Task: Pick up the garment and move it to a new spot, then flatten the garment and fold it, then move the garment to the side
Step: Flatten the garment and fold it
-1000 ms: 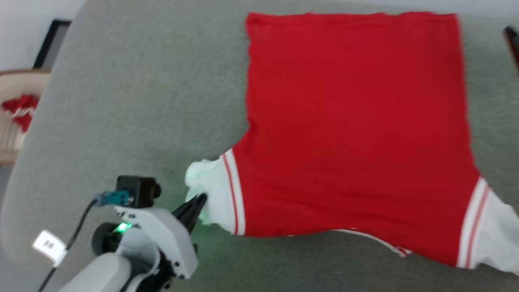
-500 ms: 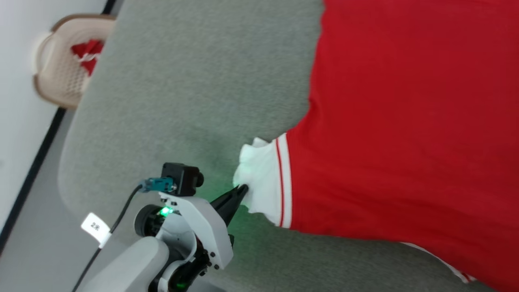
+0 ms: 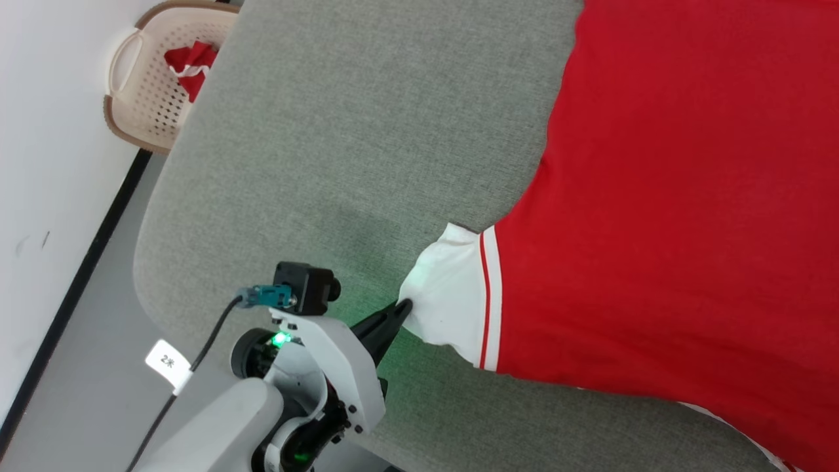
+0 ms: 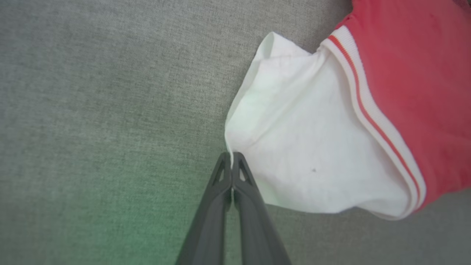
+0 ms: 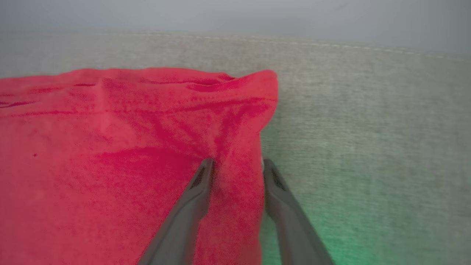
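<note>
"Left gripper first: your two dark fingers are pressed fully together, with the thin outer edge of the white sleeve nipped between their tips."

"And where is the shirt from there?"

"The shirt lies spread on the grey padded top, all of it to the right of your left fingertips in the head view. The sleeve runs off to the right from those tips to the striped trim and into the red body, with its length at a slant to your fingers. Pulling back along that line looks like the way to draw it flat. That is my judgement only."

"Right side?"

"Your right gripper has its fingers apart, astride the side edge of the red cloth, just short of a corner. One finger rests on the cloth and the other sits beside the edge on the grey top. I see nothing clamped there yet."

"Which arm leads?"

"The left is the one with a hold, and it is nearest the sleeve. A basket stands well off to the left, clear of the work."
</note>
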